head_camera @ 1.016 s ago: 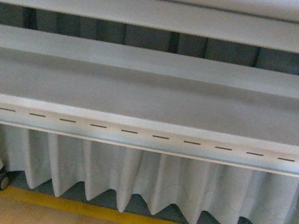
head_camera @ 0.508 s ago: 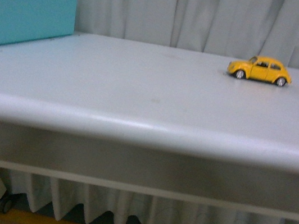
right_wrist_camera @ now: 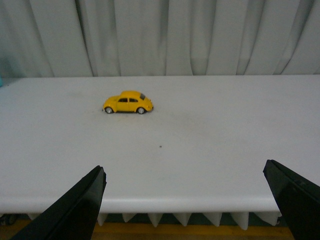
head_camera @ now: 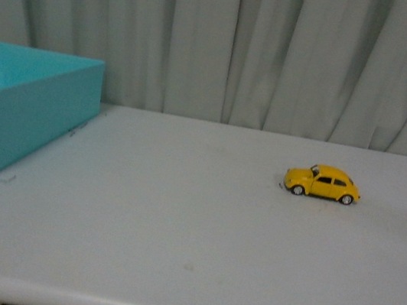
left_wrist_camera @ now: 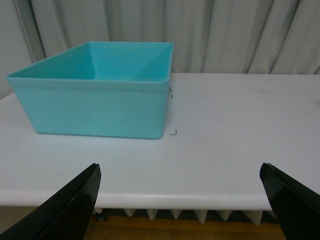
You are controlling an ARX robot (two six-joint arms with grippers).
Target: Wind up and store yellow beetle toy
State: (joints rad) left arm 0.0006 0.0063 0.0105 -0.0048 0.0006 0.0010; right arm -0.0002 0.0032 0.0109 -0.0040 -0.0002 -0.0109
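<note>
On table (head_camera: 176, 226), yellow beetle toy (head_camera: 322, 184), bin (head_camera: 16, 111) cropped, left end effector (left_wrist_camera: 180, 170), right end effector (right_wrist_camera: 184, 167) both splayed, empty.

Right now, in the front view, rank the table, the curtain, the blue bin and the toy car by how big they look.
1. Table and curtain: each fills about half the picture, too close to rank.
2. Blue bin, partly cut off at the edge.
3. Toy car, smallest by far.
</note>
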